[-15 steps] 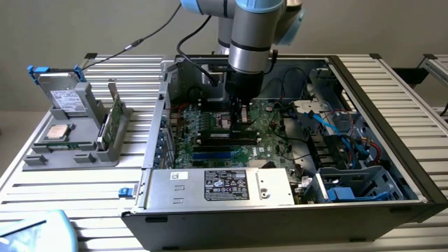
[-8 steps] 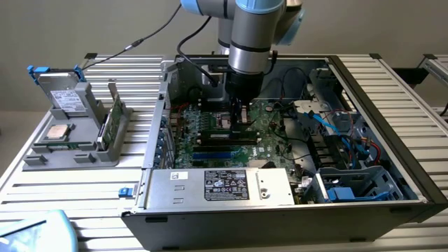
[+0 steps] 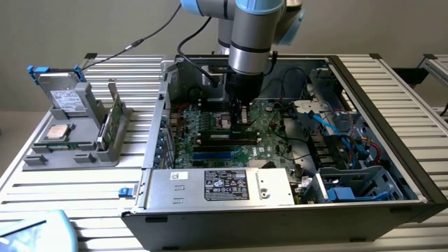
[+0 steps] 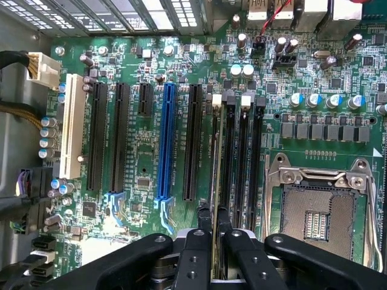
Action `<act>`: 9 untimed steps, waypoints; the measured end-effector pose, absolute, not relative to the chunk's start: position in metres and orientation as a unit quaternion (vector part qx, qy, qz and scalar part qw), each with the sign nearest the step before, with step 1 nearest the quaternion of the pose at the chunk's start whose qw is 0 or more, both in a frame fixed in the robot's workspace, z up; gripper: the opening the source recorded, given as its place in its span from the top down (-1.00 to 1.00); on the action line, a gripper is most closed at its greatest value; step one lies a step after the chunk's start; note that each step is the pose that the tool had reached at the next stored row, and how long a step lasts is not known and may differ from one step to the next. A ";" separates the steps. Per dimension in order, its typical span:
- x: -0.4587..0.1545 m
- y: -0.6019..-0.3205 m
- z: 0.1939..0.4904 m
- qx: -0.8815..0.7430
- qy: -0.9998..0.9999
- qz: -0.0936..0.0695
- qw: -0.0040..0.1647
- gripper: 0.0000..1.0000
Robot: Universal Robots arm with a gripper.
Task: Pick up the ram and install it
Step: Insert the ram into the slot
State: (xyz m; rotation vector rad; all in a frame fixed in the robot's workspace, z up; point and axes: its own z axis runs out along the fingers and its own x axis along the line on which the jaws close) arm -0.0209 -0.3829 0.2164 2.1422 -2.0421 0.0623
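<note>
your end effector (image 4: 214,217) is clenched on the ram (image 4: 214,163) — its two black fingers (image 4: 202,241) pinch the thin stick from either face, and in the wrist view you see it edge-on, a narrow line running out from between them. so the ram lies off to no side: it hangs directly under the end effector, inside the open computer case (image 3: 392,105), low over the motherboard (image 4: 139,151). what matters is its long axis — it runs parallel to the memory slots (image 4: 242,169). it sits over the outermost of that bank, the one with a white latch (image 4: 216,101) at its far end. that is the side toward the blue slot (image 4: 164,145), away from the empty processor socket (image 4: 317,211). the other slots of the bank are bare. in the exterior view the end effector (image 3: 242,116) stands upright, close above the board near the middle of the case. i judge the stick lined up with its slot along its length. whether its lower edge touches the slot or hangs just clear, you cannot tell from these views.
</note>
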 end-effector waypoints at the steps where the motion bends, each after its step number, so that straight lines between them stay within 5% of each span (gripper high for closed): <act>1: -0.021 -0.383 0.216 0.721 -0.687 0.021 0.091 0.72; 9: -0.021 -0.383 0.213 0.721 -0.687 0.021 0.090 0.72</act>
